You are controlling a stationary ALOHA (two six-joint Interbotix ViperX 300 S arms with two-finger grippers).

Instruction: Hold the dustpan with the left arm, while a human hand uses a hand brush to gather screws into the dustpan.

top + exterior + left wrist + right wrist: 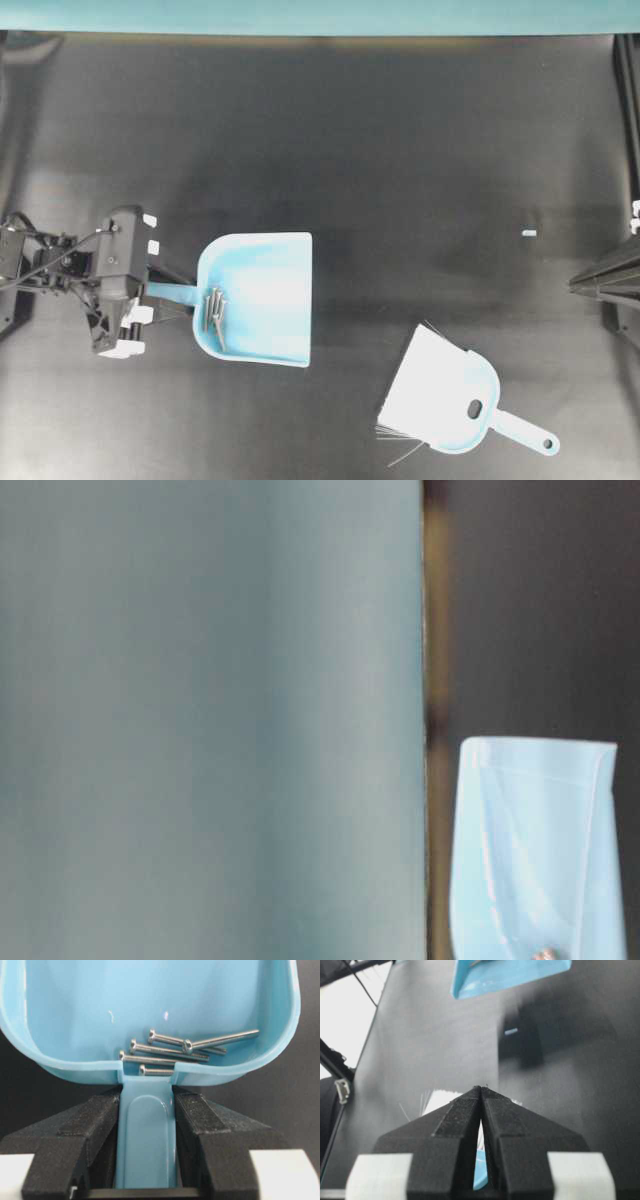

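Dustpan (265, 290), light blue, is sitting at the left-centre of the dark counter (400, 150) in the overhead view, its open mouth facing right and its short narrow handle pointing left toward the left arm. The left pincer (147, 1125) is pinching that handle: in the left wrist view the two black fingers (95, 1130) are pressing against the handle's sides, with the handle running straight up between them to the pan's rear wall. Whether the pan's underside is touching the counter cannot be told.

Five or so silver-grey screws (185, 1050) are lying inside the dustpan, bunched against the rear wall just beside the handle root, some crossing over one another. From overhead they are showing as a small dark cluster at the pan's left end.

Well apart from the dustpan, toward the lower right of the overhead view, the hand brush (445, 400) is lying flat on the counter, its white bristles fanning up and left and its slim handle pointing down and right. A tiny white fleck (529, 233) is resting on the counter further right.

The right pincer (481, 1091) is pressed together, its black tips meeting at a point and gripping nothing, and it is hovering above the brush's bristles.
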